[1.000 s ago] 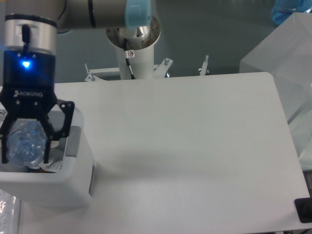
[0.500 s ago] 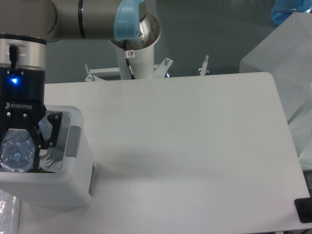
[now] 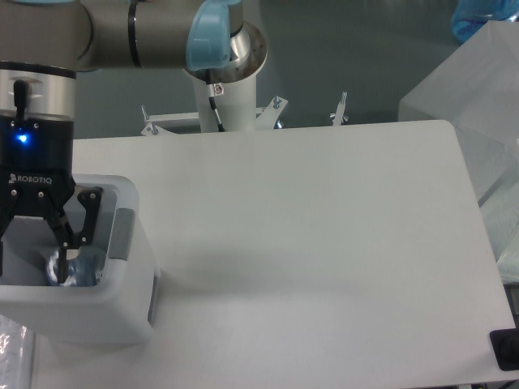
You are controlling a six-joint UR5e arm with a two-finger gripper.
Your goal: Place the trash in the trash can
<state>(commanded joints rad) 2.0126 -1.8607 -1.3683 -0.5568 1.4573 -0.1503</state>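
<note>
The white boxy trash can (image 3: pixel 89 312) with a grey side panel (image 3: pixel 122 235) stands at the table's left edge. My gripper (image 3: pixel 29 263) hangs inside its opening, fingers spread apart and nothing between them. One black finger (image 3: pixel 58 243) shows; the other is cut off by the frame's left edge. A bit of clear bluish plastic trash (image 3: pixel 79 269) lies inside the can just right of that finger. It is mostly hidden by the rim and finger, so I cannot tell bottle from wrapper.
The arm's white pedestal (image 3: pixel 223 77) stands behind the table's back edge. A translucent box (image 3: pixel 474 89) sits at the far right. A black object (image 3: pixel 507 348) is at the bottom right corner, and crinkled clear plastic (image 3: pixel 12 348) lies below the can.
The gripper moved left and down into the can holding the clear bottle, then opened. The bottle has left the fingers and dropped into the can.
</note>
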